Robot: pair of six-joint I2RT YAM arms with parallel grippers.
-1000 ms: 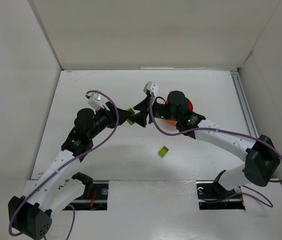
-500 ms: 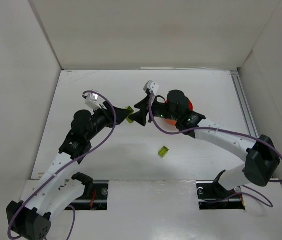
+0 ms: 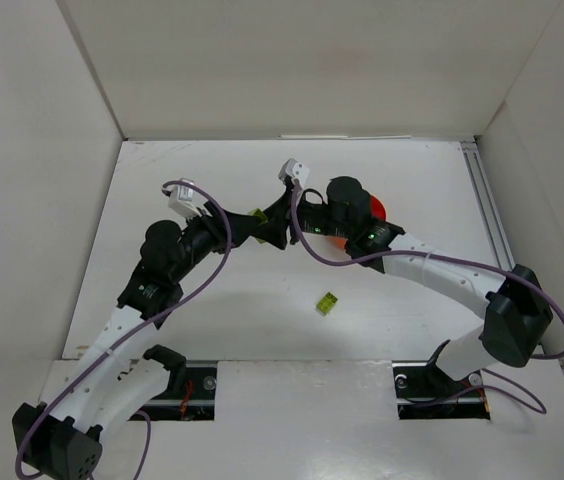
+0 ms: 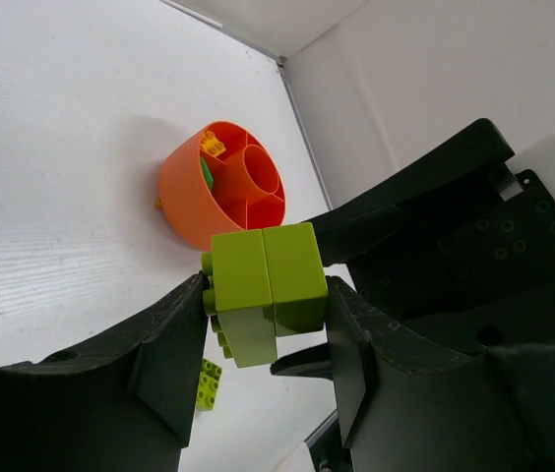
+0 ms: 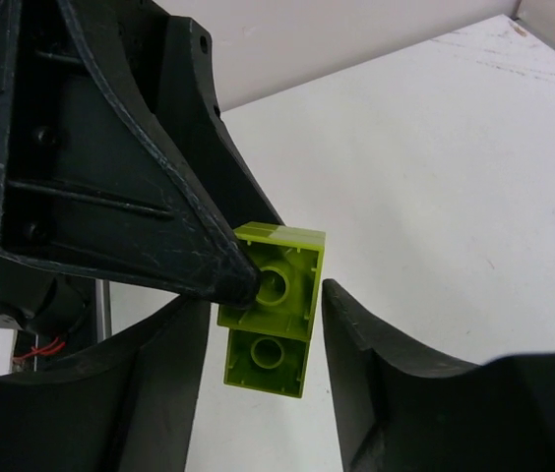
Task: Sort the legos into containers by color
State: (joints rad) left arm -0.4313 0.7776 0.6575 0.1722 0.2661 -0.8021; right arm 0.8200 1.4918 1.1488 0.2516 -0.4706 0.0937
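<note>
The right pincer (image 5: 266, 307) has moved in around the lime-green stacked plastic bricks (image 5: 276, 285).
The left pincer (image 4: 266, 291) grips them above the surface (image 3: 212, 300), at 9 o'clock of the orange compartmented plastic dish (image 4: 184, 197). The right fingers flank them; their grip cannot be told. In the right wrist view the long axis runs 12 to 6, hollow underside facing the camera.

Walled in on three sides by plain white walls (image 3: 292, 70); floored with white tabletop (image 3: 252, 325); evenly lit, soft shadows.
</note>
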